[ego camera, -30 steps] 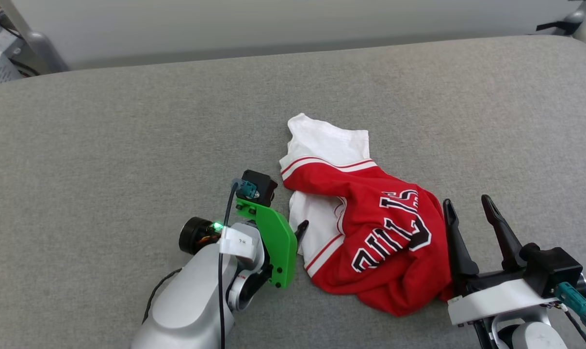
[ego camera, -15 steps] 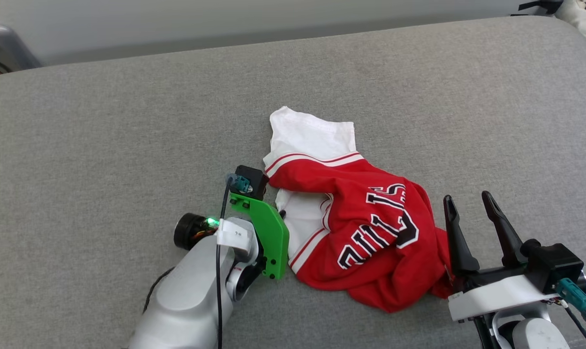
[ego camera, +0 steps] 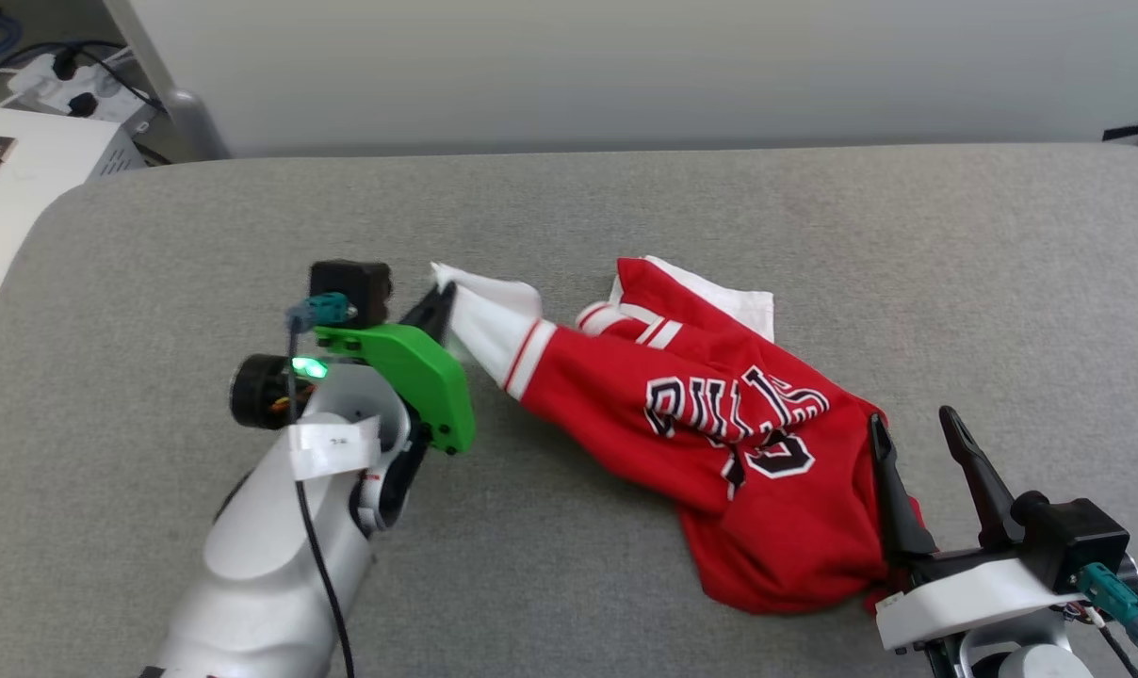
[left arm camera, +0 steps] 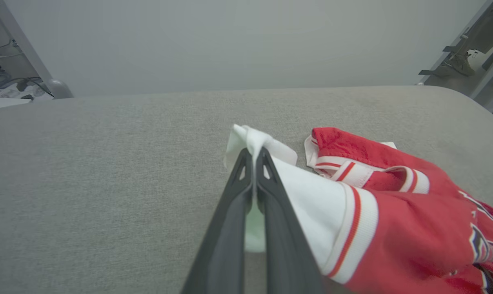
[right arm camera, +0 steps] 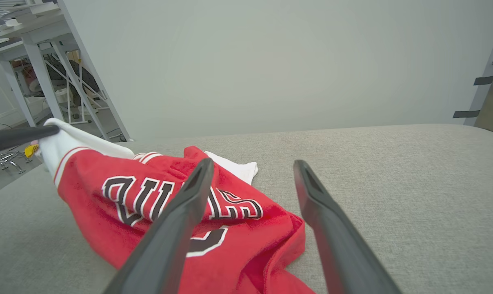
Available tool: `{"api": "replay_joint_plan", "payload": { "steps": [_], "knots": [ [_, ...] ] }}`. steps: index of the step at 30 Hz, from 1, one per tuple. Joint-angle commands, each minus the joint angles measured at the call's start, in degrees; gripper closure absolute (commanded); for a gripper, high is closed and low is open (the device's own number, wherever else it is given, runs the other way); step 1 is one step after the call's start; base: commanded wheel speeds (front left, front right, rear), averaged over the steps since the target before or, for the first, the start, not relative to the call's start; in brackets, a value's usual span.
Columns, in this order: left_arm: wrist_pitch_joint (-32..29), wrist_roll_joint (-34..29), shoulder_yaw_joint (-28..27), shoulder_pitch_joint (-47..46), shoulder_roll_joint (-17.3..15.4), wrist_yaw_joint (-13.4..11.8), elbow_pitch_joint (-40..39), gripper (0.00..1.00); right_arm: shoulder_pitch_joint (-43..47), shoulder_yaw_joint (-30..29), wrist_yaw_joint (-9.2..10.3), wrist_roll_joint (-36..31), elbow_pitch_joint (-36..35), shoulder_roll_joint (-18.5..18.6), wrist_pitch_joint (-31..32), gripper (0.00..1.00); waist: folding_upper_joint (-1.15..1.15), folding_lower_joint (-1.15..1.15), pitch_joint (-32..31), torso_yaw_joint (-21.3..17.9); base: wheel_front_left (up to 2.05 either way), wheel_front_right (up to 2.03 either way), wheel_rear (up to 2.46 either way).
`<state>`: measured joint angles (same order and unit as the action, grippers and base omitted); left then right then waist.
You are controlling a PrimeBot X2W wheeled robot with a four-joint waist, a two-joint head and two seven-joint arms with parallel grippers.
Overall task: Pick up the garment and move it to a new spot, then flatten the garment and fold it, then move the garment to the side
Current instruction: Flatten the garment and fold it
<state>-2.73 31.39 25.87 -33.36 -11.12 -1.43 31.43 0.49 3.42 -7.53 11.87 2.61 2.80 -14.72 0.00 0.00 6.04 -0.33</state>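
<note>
The garment point(ego camera: 720, 443) is a red jersey with white sleeves and black lettering, stretched across the grey cushioned surface point(ego camera: 625, 207). My left gripper point(ego camera: 442, 294) is shut on the tip of a white sleeve, lifting it up and to the left. In the left wrist view the fingers point(left arm camera: 230, 220) pinch the white cloth of the garment point(left arm camera: 393, 228). My right gripper point(ego camera: 911, 421) stands open at the lower right, its left finger held above the red cloth's edge, nothing between its jaws. In the right wrist view the right gripper point(right arm camera: 250, 163) is open above the lettering of the garment point(right arm camera: 169, 196).
A white cabinet point(ego camera: 13, 188) with cables stands beyond the surface's left edge. A pale wall point(ego camera: 625, 66) runs behind. White table legs point(right arm camera: 38, 65) and clutter lie off to the left in the right wrist view.
My left gripper has shut on the white sleeve and pulled it up and leftward, stretching the jersey out. The head camera has shifted. The right gripper stays open.
</note>
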Motion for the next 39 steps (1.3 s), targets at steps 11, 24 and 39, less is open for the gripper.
{"api": "replay_joint_plan", "payload": {
  "steps": [11, 24, 39],
  "knots": [
    [2.86, 5.57, -7.47, 13.94, -5.83, -5.54, -4.06, 1.00, 1.19, -1.02, 0.04, -0.02, 1.43, 0.08, -0.28, 0.00, 0.00, 0.00, -2.52, 4.87, 0.00, 0.00, 0.00],
    [8.03, 6.61, -7.89, 18.78, -5.04, -4.99, -0.02, 0.00, 1.16, -2.13, 0.04, -0.45, 2.48, 0.08, -0.28, 0.00, 0.00, 0.00, -2.71, 6.02, 0.00, 0.00, 0.00],
    [17.68, -4.91, -5.05, 19.50, -5.07, 0.98, -17.25, 0.00, -5.62, -3.55, 0.04, 0.06, -0.60, 4.97, 18.27, 0.00, 0.00, 0.00, -0.04, 12.82, 0.00, 0.00, 0.00]
  ]
}}
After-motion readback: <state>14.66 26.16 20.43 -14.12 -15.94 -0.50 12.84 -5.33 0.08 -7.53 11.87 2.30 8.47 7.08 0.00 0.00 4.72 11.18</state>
